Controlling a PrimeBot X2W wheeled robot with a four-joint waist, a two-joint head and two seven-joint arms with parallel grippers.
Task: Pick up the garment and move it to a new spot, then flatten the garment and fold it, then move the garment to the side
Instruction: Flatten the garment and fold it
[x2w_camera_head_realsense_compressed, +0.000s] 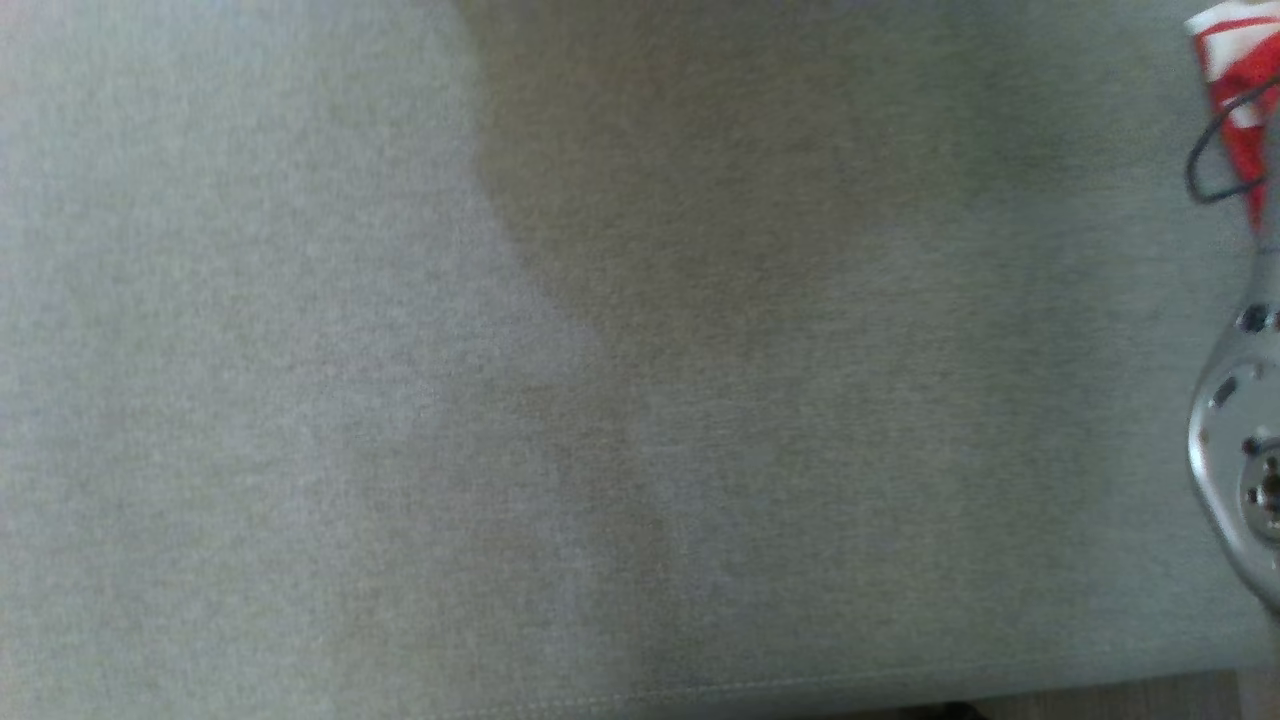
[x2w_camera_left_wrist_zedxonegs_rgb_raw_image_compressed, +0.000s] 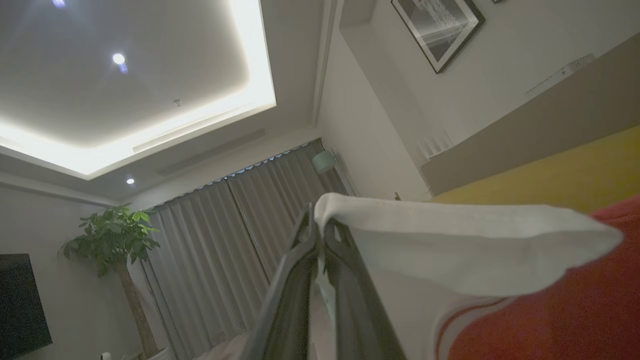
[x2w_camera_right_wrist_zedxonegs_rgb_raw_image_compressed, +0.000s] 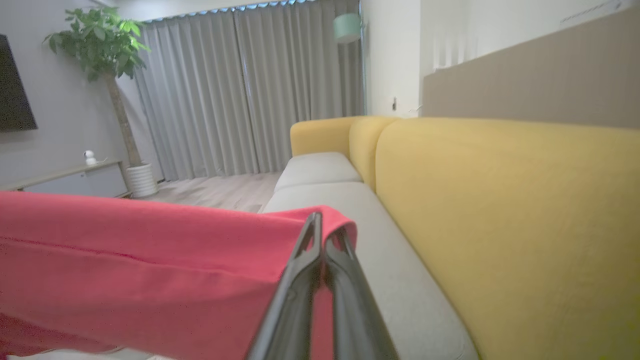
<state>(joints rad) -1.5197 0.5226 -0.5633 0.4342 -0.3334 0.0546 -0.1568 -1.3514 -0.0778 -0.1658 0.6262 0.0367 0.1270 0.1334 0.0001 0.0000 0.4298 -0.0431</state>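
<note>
My left jaws are clenched on the white hem of the garment (x2w_camera_left_wrist_zedxonegs_rgb_raw_image_compressed: 450, 240) and my right jaws on its red edge. That holds it up, stretched between them, above the sofa (x2w_camera_head_realsense_compressed: 400, 400) seat near its back edge. I judge this is so it can be laid flat.

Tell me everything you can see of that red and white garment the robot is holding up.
The garment is soft cloth, mostly red, with a white panel and thin stripes where the colours meet. It is held up, not flat: the left fingers are shut on a folded white edge, the right fingers on a red edge draped over their tips. A seam runs along the loosely folded red part.
</note>
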